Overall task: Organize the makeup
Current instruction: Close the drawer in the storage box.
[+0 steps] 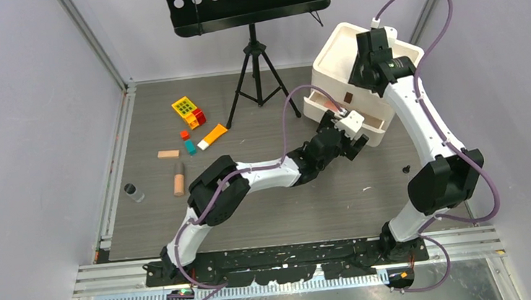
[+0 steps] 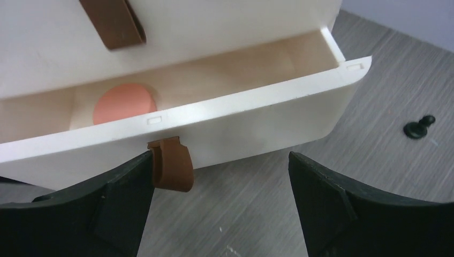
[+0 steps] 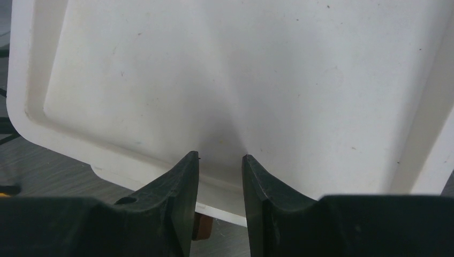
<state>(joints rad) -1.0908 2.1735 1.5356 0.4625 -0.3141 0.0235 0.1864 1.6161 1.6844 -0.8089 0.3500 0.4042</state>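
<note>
The pink compact (image 2: 124, 103) lies inside the open drawer (image 2: 267, 123) of the white box (image 1: 333, 50), its brown pull (image 2: 171, 168) just before the left tool (image 2: 220, 166), spread wide and empty, while the right tool (image 3: 219, 159) hangs over the box's top, narrowly apart, gripping nothing.

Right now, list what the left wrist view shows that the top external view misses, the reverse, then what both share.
Left wrist only: the open drawer's brown pull tab beside one finger of the open left gripper. Top external only: the toy blocks, the clear black-capped bottle and the music stand. Both: the white drawer box, its open drawer with the pink round compact inside, and the left gripper at it.
</note>
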